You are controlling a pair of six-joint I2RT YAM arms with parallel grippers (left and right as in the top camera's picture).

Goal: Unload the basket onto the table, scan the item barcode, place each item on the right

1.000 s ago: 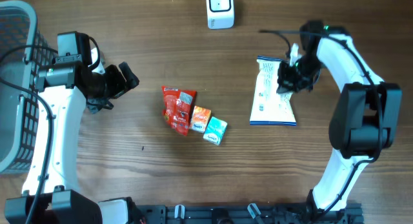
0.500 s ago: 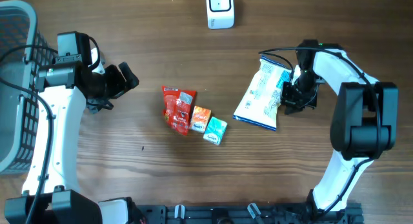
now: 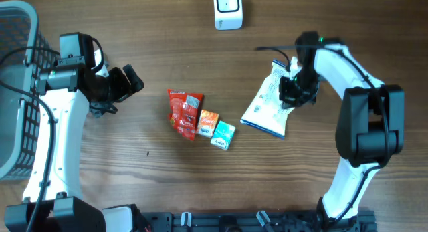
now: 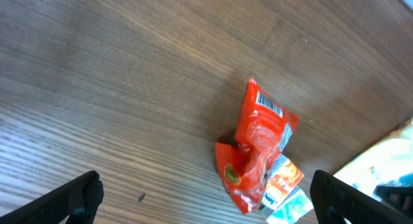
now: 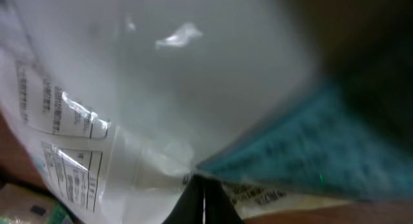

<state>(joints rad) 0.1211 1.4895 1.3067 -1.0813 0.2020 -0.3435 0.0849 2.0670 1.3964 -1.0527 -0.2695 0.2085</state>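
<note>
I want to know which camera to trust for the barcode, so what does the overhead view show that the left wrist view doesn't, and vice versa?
Only overhead: the grey basket and the right gripper shut on the white and blue bag. Only left wrist: the barcode stripes on the red packet. Both: the red packet, the orange packet and teal packet beside it, a corner of the bag, and a corner of the white scanner.

My white-and-blue bag [image 3: 267, 110] lies slanted in the table's right half, nearer the far edge, its upper end pinched in my right gripper [image 3: 291, 91]. My white scanner [image 3: 228, 9] stands at the far edge's middle, well apart.
</note>
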